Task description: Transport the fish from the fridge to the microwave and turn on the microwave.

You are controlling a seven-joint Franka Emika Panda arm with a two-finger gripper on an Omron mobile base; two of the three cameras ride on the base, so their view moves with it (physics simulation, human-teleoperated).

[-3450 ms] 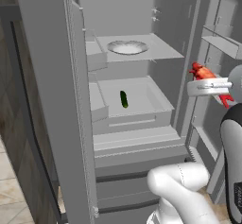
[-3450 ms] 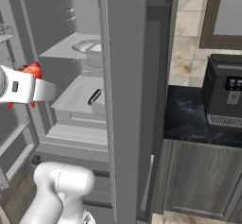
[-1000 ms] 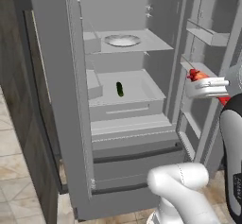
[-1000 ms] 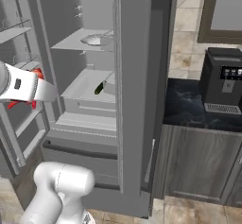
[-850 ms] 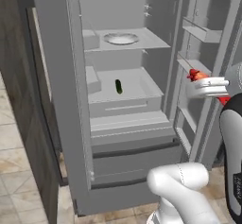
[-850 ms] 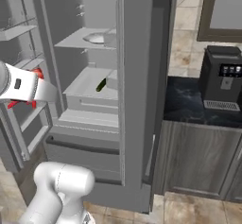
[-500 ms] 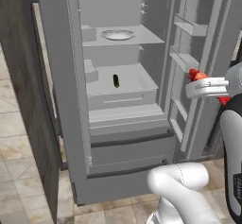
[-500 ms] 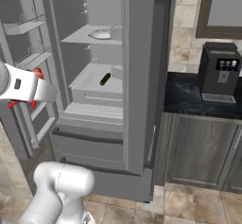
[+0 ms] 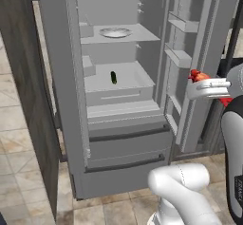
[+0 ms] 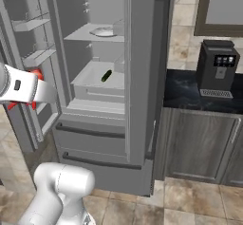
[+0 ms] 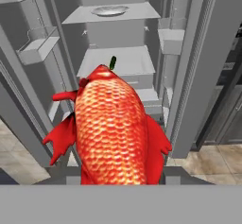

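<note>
Holding the fish (image 11: 111,128) in its jaws, the gripper (image 9: 197,79) sits at mid-right of left base view, in front of the open fridge (image 9: 118,96). Fish red-orange, scaly, big in lower centre of hand view; just a red bit showing at the gripper tip in left base view and at mid-left in right base view (image 10: 34,77). Fridge doors open; white plate (image 9: 114,32) on upper shelf, top centre; dark green veg (image 9: 113,78) on shelf below. Coffee machine (image 10: 217,69) on dark counter (image 10: 199,98), upper right of right base view.
</note>
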